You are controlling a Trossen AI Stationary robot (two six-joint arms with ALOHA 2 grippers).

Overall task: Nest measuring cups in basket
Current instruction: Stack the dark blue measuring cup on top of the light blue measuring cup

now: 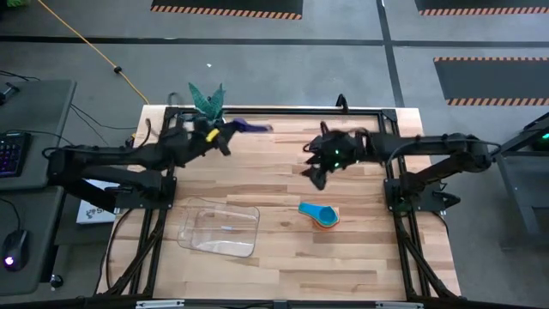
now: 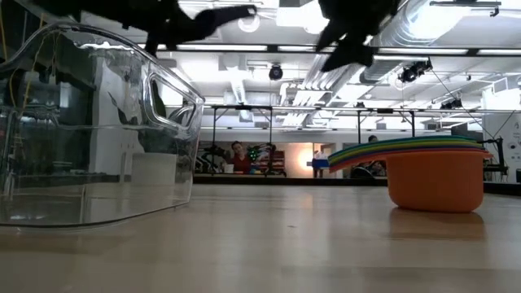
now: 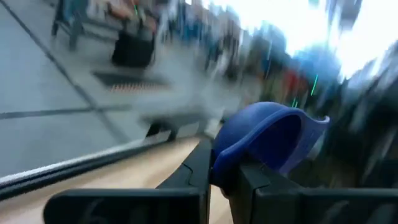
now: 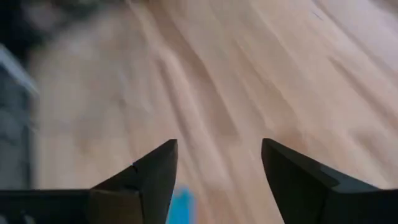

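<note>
A dark blue measuring cup [image 3: 267, 137] sticks out beyond my left gripper [image 1: 230, 133], which is shut on it above the table's far left part, beside a green plant [image 1: 206, 99]. The other measuring cups, nested in a stack [image 1: 319, 215] with light blue on top and orange at the bottom, rest on the table right of the middle. The clear basket [image 1: 220, 227] stands on the table left of the stack. My right gripper [image 4: 217, 168] hangs open above the bare wood, behind the stack, with nothing between its fingers. My left gripper pinches the near end of the dark blue cup [image 3: 225, 174] between its two fingers [image 3: 198, 177]; that end is the rim of the bowl. The fingers point about level toward the table's right. The cup is lifted clear, its bowl [image 3: 273, 134] tipped on its side.
The plant stands at the far left edge, close behind my left gripper. The wood between the basket [image 2: 89, 138] and the cup stack [image 2: 431, 171] is bare. People show in the room beyond the table's far edge.
</note>
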